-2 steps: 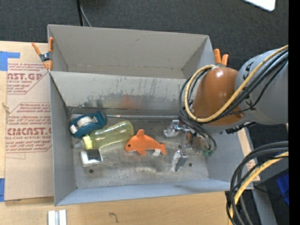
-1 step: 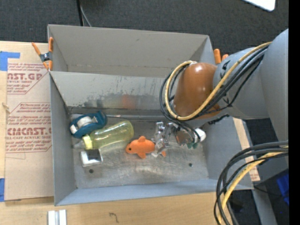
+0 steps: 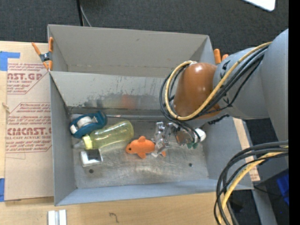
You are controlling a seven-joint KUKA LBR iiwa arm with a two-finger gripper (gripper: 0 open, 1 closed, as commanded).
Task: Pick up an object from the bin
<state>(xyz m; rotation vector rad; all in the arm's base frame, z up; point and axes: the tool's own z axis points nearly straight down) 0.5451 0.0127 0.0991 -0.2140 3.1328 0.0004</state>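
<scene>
Closest to my camera is the arm (image 3: 262,78), its grey bulk and looped cables coming in from the right, with the orange cover (image 3: 197,88) at its wrist hanging over the bin (image 3: 154,172). Below that cover the end effector (image 3: 161,143) sits low near the bin floor, right of centre. Whether it is apart or together I cannot tell from up here.

Just beside it on the left lies a small orange fish toy (image 3: 139,146), tail end touching or nearly touching the end effector; I can't say which. Nothing reads to me as gripped. Further left are a pale yellow bottle (image 3: 110,134) on its side, a blue tape dispenser (image 3: 89,121) by the left wall, and a small silver block (image 3: 91,157) in front of them. A white and green thing (image 3: 198,136) lies just right of the end effector.

My read: I'm at the grasp step, with nothing lifted yet. The next move calls for centring on the fish, closing on its body, then lifting straight up clear of the walls. Being small and rounded, it could slip out sideways.
</scene>
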